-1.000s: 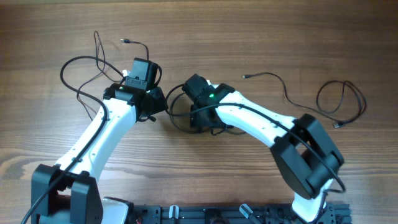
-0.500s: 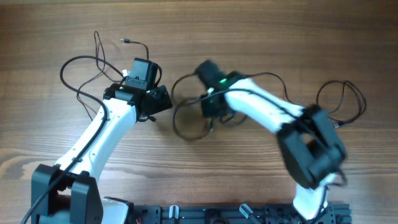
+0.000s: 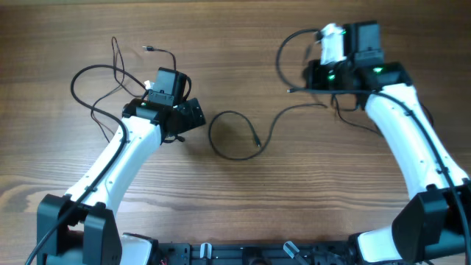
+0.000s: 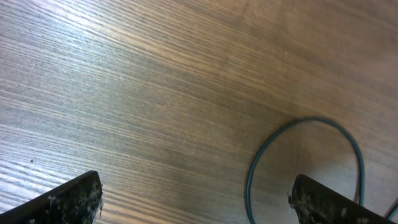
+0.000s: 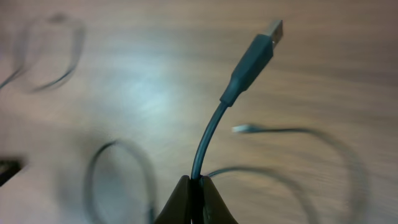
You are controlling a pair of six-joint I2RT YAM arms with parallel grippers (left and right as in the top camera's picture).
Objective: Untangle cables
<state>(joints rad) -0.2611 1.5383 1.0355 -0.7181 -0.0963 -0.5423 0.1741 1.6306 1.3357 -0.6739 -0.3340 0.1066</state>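
Note:
Thin black cables lie across the wooden table (image 3: 243, 206). One bunch of cables (image 3: 94, 77) curls at the far left behind my left arm. Another cable forms a loop (image 3: 210, 134) at the centre and trails right toward my right arm. My left gripper (image 3: 190, 114) stands open just left of that loop. In the left wrist view the left gripper (image 4: 199, 202) holds nothing, and the loop's arc (image 4: 298, 122) lies on the table near the right finger (image 4: 329, 202). My right gripper (image 3: 313, 76) is at the back, right of centre, shut on a cable (image 5: 210, 137) just behind its USB plug (image 5: 264, 40).
A small plug end (image 3: 289, 90) with its cord lies just below the right gripper. Another thin cord arcs up behind it (image 3: 283, 48). A small plug end (image 3: 148, 48) lies behind the left gripper. The black base rail (image 3: 243, 254) runs along the near edge.
My right arm swung from the centre to the back, a little right, shut on a cable and drawing it out of the knot. The left gripper opened wider and stayed in place.

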